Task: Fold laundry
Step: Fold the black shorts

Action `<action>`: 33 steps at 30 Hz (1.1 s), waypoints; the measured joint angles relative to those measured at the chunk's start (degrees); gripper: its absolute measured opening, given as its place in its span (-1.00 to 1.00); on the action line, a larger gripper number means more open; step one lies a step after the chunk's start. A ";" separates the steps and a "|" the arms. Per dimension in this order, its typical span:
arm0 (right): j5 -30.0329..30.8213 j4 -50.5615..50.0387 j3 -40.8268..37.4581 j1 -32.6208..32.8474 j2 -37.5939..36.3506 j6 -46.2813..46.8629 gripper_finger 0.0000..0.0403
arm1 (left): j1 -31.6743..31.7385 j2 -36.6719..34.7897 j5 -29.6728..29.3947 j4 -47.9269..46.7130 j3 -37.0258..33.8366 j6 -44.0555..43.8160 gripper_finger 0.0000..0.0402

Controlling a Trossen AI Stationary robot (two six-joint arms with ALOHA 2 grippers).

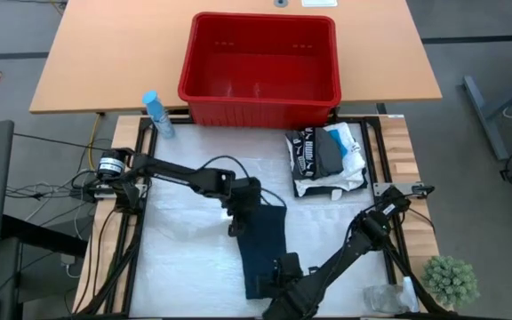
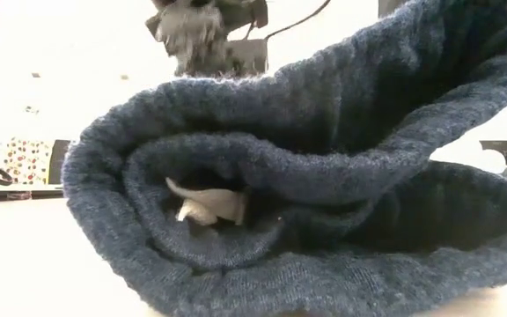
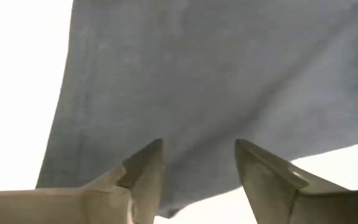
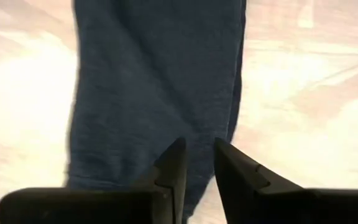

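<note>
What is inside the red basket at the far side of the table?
Nothing visible: the red basket shows only its bare red floor. Folded clothes lie outside it, on the white cloth.

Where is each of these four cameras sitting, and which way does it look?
High view: above the table, looking straight down; both arms, dark blue garment, red basket.
Low view: at table-top height, looking level into the garment's fold; an arm above.
Left wrist view: on the left arm, looking past its open tool at the cloth.
Right wrist view: likewise, right tool.
Shared: all four show that garment.
</note>
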 joint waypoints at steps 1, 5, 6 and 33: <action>0.77 -0.04 0.00 0.26 -0.45 0.75 -0.46 | 0.42 -0.04 2.21 -1.95 1.75 -0.84 -0.04; 3.10 -0.09 0.00 0.68 -2.01 1.88 -0.30 | 1.38 -3.29 10.99 -8.30 6.12 -4.42 0.12; 2.97 -0.11 0.00 0.51 -2.33 0.97 -0.25 | 1.39 -4.76 11.94 -8.96 6.29 -5.66 0.15; 0.24 4.49 -57.39 5.10 -57.16 -0.47 0.16 | -2.93 -41.17 -21.29 -9.39 5.06 -31.78 0.17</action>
